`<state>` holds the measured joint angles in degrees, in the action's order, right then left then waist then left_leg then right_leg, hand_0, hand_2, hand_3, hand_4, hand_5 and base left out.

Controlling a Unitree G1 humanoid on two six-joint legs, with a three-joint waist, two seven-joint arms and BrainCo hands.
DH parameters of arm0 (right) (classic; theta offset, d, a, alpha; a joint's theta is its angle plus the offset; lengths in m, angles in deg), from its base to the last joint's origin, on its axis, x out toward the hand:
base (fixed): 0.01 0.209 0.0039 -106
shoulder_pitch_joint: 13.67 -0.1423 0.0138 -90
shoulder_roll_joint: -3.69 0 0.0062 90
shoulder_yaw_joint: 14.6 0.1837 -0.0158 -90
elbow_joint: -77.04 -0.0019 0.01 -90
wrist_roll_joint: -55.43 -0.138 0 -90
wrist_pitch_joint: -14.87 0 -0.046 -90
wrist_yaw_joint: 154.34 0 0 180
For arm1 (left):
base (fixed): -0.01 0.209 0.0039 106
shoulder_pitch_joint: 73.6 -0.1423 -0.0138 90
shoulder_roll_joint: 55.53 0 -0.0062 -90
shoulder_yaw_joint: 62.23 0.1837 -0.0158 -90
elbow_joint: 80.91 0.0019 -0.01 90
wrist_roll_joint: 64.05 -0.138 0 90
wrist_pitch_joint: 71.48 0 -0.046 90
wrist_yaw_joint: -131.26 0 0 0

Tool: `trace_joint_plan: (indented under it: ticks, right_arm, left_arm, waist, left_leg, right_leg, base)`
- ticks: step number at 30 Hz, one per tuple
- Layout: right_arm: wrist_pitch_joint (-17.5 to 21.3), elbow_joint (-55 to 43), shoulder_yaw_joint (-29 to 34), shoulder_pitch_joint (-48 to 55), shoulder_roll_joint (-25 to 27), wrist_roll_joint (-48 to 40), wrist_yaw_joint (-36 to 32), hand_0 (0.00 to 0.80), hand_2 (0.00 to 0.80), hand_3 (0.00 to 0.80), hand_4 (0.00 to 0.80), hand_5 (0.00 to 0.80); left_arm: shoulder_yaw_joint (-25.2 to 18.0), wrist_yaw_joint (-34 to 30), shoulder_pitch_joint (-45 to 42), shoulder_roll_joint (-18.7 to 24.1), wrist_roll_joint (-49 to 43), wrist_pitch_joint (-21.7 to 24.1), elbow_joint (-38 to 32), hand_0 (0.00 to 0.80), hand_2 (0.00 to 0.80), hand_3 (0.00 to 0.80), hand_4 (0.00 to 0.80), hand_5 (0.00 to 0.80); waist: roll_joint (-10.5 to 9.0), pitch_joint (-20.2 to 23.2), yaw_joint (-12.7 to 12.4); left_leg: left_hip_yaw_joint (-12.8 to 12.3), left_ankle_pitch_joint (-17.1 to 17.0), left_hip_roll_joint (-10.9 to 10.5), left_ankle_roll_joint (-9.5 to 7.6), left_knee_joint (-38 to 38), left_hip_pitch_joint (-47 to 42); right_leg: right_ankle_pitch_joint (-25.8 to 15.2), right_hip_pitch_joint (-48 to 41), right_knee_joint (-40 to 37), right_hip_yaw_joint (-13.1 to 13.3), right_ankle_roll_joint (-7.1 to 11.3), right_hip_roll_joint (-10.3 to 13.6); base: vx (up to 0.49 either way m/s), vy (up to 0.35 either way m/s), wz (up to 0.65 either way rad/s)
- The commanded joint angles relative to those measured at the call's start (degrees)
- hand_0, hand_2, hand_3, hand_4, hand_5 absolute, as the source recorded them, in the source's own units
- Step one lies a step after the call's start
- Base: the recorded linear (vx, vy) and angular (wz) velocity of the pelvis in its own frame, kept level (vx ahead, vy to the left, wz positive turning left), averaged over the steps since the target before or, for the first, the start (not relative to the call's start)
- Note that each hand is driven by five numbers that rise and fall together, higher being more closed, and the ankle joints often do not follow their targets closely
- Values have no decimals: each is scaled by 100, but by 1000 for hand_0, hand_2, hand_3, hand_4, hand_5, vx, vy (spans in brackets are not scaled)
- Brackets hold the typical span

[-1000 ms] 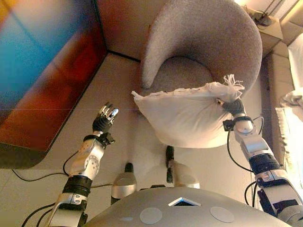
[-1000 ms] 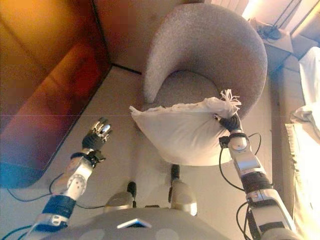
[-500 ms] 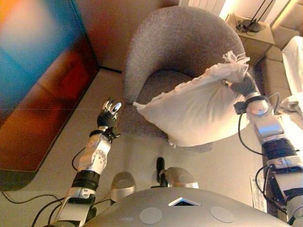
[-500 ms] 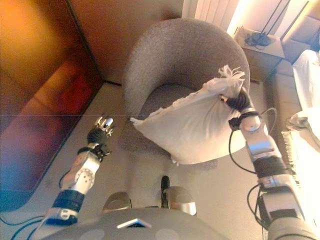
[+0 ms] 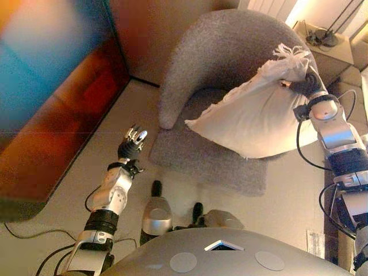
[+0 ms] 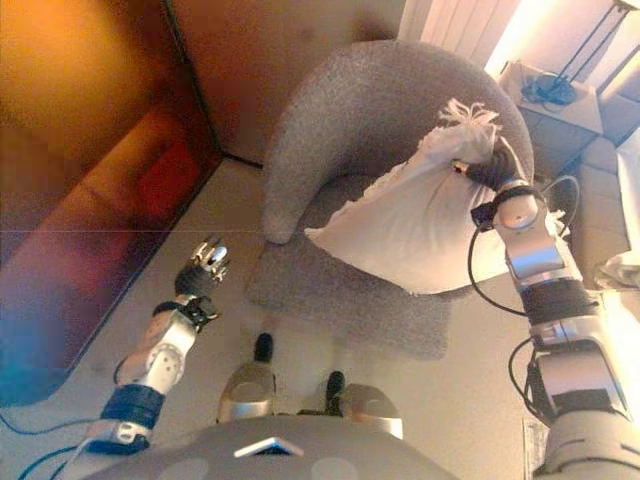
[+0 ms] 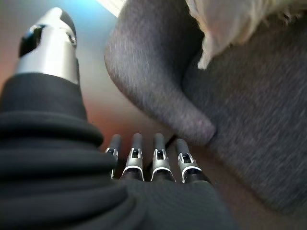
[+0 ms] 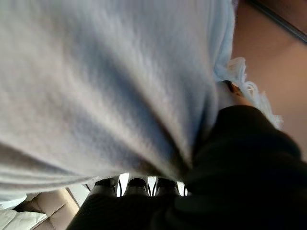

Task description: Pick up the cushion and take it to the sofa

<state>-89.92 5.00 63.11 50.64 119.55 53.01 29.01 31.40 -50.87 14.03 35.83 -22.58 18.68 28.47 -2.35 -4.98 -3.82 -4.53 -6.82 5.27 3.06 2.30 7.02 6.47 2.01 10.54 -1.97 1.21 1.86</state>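
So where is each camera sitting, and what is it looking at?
Left eye view: on the head, looking down at the grey armchair, with both arms and the left hand showing.
Right eye view: beside it, same scene; the right hand grips the white cushion.
Left wrist view: on the left wrist, looking past its straight fingers at the armchair.
Right wrist view: on the right wrist, filled by cushion cloth.
All four views show the cushion.

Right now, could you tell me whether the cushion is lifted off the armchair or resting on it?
Lifted. The cushion hangs from the right hand, bunched at one corner, above the armchair seat. The left hand is open and empty.
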Motion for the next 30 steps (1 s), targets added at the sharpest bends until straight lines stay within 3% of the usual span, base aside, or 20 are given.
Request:
trace_joint_plan:
  ticks: [1,3,4,6,10,12,13,16,19,30]
  right_arm:
    - [413,-317,551,-644,20,13,227,800,800,800,800,800]
    - [439,-285,558,-580,-59,118,216,800,800,800,800,800]
    - [419,-282,523,-576,-125,244,227,800,800,800,800,800]
    - [359,-164,435,-675,-180,256,240,800,800,800,800,800]
    - [169,201,233,-995,-229,-72,537,800,800,800,800,800]
    - [274,371,258,-1026,-224,-283,793,800,800,800,800,800]
    - [324,446,285,-989,-236,-336,915,800,800,800,800,800]
    - [406,581,355,-909,-177,-277,756,800,800,800,800,800]
    - [421,714,362,-835,1,-197,589,800,800,800,800,800]
    - [508,547,882,-94,284,-124,719,800,800,800,800,800]
  left_arm:
    - [62,-142,208,137,18,232,-319,0,0,0,0,0]
    - [58,-218,170,195,26,253,-340,0,0,0,0,0]
    - [76,-227,167,237,33,285,-362,0,0,0,0,0]
    - [25,-184,184,297,42,184,-444,0,0,0,0,0]
    - [-107,-170,152,410,85,64,-545,0,0,0,0,0]
    - [-103,-186,113,533,98,106,-645,0,0,0,0,0]
    - [-82,-223,73,599,102,134,-682,0,0,0,0,0]
    - [-177,-210,-9,590,223,161,-603,0,0,0,0,0]
    - [-186,-236,-82,533,133,150,-550,0,0,0,0,0]
    - [-404,-277,-379,490,122,150,-644,0,0,0,0,0]
  waist:
    - [-242,392,-54]
    - [-233,410,-85]
    - [-154,379,-112]
    - [-53,325,-139]
    - [-106,258,-155]
    - [-177,172,-112]
    - [-228,109,-91]
    - [-241,137,-141]
    - [-279,210,-172]
    - [-238,198,-101]
  left_leg:
    - [15,95,-108,-12,298,305]
    - [-61,192,-248,-158,325,247]
    - [-119,286,-293,-265,341,151]
    - [-131,393,-328,-309,303,-102]
    - [-149,489,-333,-168,111,-523]
    - [-66,636,-250,-36,67,-654]
    - [21,746,-222,-8,117,-685]
    - [-15,663,30,108,60,-717]
    - [-85,579,162,174,-22,-718]
    - [-304,505,294,222,-217,-862]
  right_leg:
    - [-599,-782,-103,-56,441,607]
    - [-953,-599,552,-175,527,777]
    - [-1207,-366,1285,-316,538,887]
    - [-1406,61,1954,-473,502,1011]
    - [-1448,303,1079,-764,492,1242]
    - [-1484,361,-89,-731,593,1296]
    - [-1781,398,-248,-584,703,1313]
    - [-1641,128,-762,-702,775,1246]
    - [-1555,-101,-987,-758,800,1164]
    - [-1363,-287,-1122,-898,811,1089]
  base:
    - [198,124,14]
    - [173,172,6]
    - [147,213,-11]
    - [185,166,-16]
    - [195,-87,-24]
    - [154,-325,-18]
    - [121,-237,-18]
    - [79,-128,15]
    - [98,-46,6]
    - [52,-5,-1]
